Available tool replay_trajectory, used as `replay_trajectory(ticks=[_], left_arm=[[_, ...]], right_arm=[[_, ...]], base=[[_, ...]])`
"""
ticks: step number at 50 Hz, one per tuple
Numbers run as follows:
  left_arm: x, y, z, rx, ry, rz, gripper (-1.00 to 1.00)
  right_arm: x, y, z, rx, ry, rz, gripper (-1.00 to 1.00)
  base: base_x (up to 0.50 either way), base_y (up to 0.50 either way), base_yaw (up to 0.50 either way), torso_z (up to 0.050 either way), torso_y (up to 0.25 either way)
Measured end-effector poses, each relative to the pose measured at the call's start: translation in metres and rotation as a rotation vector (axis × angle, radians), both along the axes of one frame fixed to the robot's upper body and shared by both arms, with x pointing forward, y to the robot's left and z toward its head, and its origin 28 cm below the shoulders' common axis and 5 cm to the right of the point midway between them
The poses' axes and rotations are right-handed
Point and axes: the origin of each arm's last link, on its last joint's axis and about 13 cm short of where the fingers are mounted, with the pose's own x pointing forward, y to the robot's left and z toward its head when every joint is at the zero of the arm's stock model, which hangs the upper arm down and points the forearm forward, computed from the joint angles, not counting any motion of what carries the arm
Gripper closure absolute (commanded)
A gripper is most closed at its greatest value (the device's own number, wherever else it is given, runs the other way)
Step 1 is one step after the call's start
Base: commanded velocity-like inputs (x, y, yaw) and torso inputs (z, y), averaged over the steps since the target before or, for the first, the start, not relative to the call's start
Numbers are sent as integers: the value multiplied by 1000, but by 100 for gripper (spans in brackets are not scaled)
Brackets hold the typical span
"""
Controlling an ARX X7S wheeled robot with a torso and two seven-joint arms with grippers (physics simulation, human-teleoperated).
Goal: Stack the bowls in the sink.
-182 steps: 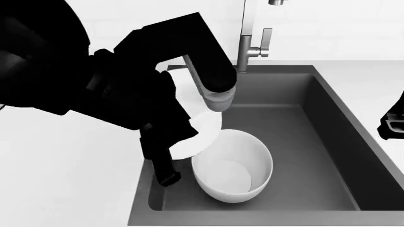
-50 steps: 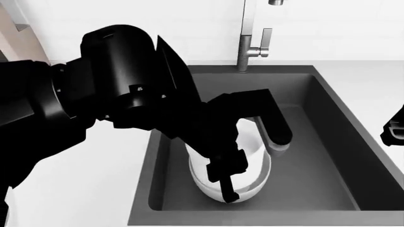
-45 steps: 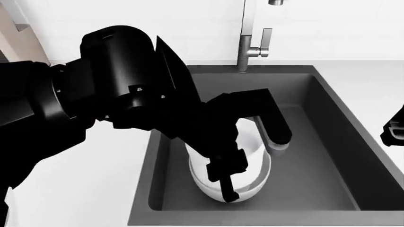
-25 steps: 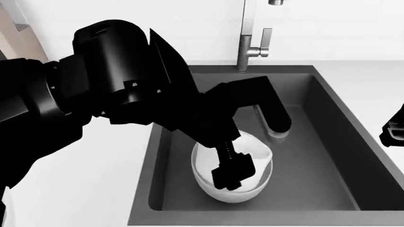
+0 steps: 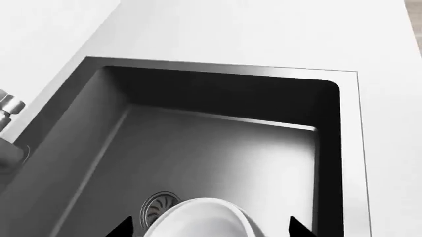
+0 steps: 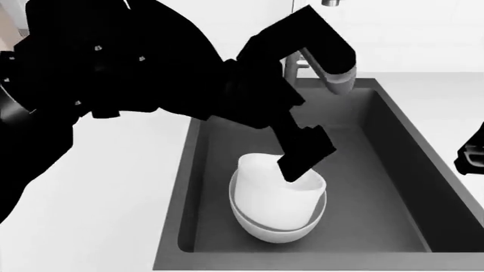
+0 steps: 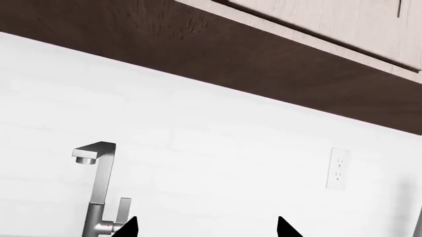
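In the left wrist view, the dark grey sink fills most of the picture, sunk into the white worktop. At the bottom of the basin a part of the round metal drain is seen, and just beside it the rim of a white bowl comes into the picture. Two black fingertips of the left pincer show at both sides of the bowl, well apart from each other, so this pincer stands open and does not touch the bowl here. A piece of the steel faucet is at the edge of the view.

In the head view, the two bowls sit one inside the other in the near part of the sink, toward its left wall. The inner bowl is tilted, its rim standing higher at the left side than the rim of the outer bowl. The black left arm covers the upper left of the picture, and one finger is just above the inner bowl's rim. Only a small dark piece of the right arm shows at the right edge.

In the right wrist view, the faucet stands before a white wall with a socket, under dark wooden cabinets. The two tips of the right pincer are apart, with nothing between them
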Motion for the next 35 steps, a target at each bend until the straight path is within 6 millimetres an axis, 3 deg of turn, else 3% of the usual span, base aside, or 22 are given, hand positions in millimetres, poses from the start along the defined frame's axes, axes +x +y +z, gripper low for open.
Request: replay_trajectory(ticks=[35], left_arm=[[-17, 44, 53, -523, -209, 227, -100]], right_arm=[[2, 7, 19, -12, -72, 26, -100]], base=[[0, 0, 0, 0, 0]])
